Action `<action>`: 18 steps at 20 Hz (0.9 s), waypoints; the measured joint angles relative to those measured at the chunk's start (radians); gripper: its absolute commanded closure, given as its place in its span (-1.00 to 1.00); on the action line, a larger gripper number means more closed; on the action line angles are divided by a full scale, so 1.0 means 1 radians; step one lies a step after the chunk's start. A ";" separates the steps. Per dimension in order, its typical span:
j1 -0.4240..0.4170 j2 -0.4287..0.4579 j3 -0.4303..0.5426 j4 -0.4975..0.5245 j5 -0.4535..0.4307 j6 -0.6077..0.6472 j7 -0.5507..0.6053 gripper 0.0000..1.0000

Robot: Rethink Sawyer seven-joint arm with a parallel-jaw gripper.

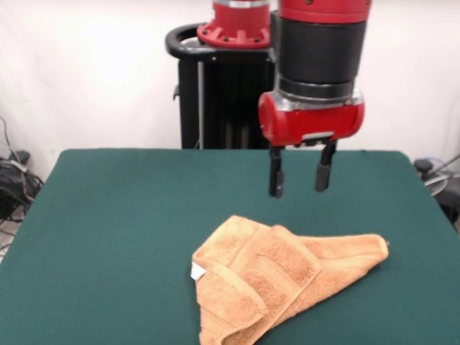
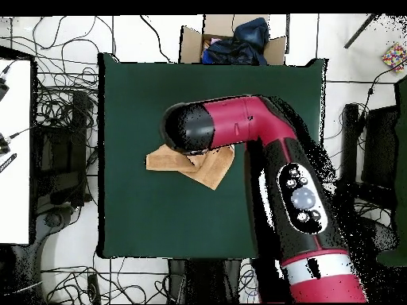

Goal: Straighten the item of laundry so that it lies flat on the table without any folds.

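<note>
The orange-tan towel (image 1: 277, 282) lies crumpled on the dark green table (image 1: 108, 230), folded over itself in several layers, with a small white tag (image 1: 197, 272) at its left edge. My gripper (image 1: 300, 174) hangs open and empty high above the towel, not touching it. In the overhead view the arm covers the gripper and much of the towel (image 2: 208, 168); only the towel's ends stick out from under it on the table (image 2: 143, 214).
The black pedestal (image 1: 215, 93) stands behind the table's far edge. In the overhead view a cardboard box with dark cloth (image 2: 234, 40) sits beyond the table's top edge, and cables (image 2: 56, 119) lie on the floor at the left.
</note>
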 measured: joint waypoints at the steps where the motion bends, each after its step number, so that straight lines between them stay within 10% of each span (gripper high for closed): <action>1: 0.008 -0.007 -0.001 0.012 0.000 -0.008 0.000 -1.00; 18: 0.035 0.018 -0.006 0.044 0.000 -0.095 0.000 -1.00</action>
